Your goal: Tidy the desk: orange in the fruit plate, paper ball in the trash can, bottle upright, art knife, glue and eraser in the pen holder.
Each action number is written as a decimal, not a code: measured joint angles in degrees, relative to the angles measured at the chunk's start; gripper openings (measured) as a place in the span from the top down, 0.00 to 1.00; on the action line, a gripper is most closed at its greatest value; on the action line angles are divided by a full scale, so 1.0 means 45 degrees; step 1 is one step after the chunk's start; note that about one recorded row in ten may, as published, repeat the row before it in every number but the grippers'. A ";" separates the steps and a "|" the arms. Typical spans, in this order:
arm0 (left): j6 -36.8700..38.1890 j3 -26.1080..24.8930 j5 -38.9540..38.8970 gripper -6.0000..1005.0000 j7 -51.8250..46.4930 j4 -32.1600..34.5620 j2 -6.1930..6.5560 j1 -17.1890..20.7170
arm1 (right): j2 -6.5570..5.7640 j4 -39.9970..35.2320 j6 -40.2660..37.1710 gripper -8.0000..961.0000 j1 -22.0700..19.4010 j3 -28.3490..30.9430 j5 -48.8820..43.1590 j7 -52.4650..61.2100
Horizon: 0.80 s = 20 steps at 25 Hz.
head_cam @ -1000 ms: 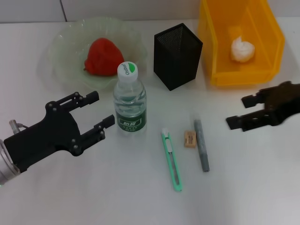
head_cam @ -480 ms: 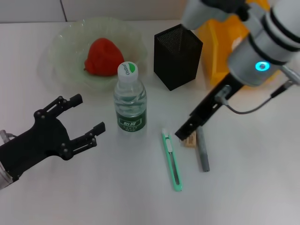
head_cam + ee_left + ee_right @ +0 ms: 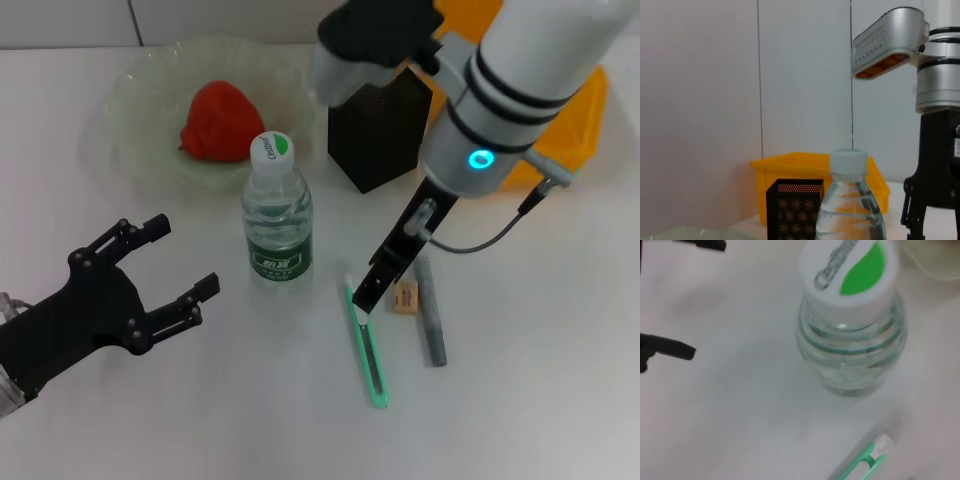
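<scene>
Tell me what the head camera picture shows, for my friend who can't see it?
The right pincer reaches down to the green art knife on the white desk. A water bottle stands upright nearby, and the left pincer waits open beside it.

Hovering low over the desk [image 3: 520, 400], right gripper [image 3: 365, 295] just above the far end of the art knife [image 3: 370, 350], that knife lying away from it toward the robot. Sitting just right of this gripper, the eraser [image 3: 405, 297], and lying right of that, close beside it, the glue [image 3: 431, 312]. Standing left of it, between it and the left gripper [image 3: 165, 265], the bottle [image 3: 277, 225]. Standing behind the right gripper, the pen holder [image 3: 380, 130]; behind and to its right, the trash can [image 3: 590, 110]. Resting behind the left gripper, the fruit plate [image 3: 125, 110], holding the fruit [image 3: 215, 120].
</scene>
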 joint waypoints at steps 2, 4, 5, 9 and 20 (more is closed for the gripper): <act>-0.0009 -0.0003 -0.0021 0.14 0.0347 -0.0257 -0.0007 -0.0070 | 0.0014 0.0405 0.0560 0.13 0.0110 -0.0690 -0.0002 0.0093; -0.0010 -0.0006 -0.0022 0.14 0.0417 -0.0326 -0.0011 -0.0093 | 0.0020 0.0790 0.1004 0.13 0.0251 -0.1089 0.0015 0.0201; -0.0009 -0.0006 -0.0013 0.14 0.0416 -0.0327 -0.0013 -0.0096 | 0.0022 0.0979 0.1185 0.13 0.0330 -0.1201 0.0046 0.0270; -0.0021 -0.0007 0.0001 0.14 0.0478 -0.0453 -0.0031 -0.0176 | 0.0023 0.1412 0.1719 0.13 0.0540 -0.1538 0.0184 0.0437; -0.0044 -0.0003 0.0015 0.14 0.0503 -0.0902 -0.0016 -0.0599 | 0.0023 0.1492 0.2550 0.16 0.0692 -0.2955 0.1118 0.1198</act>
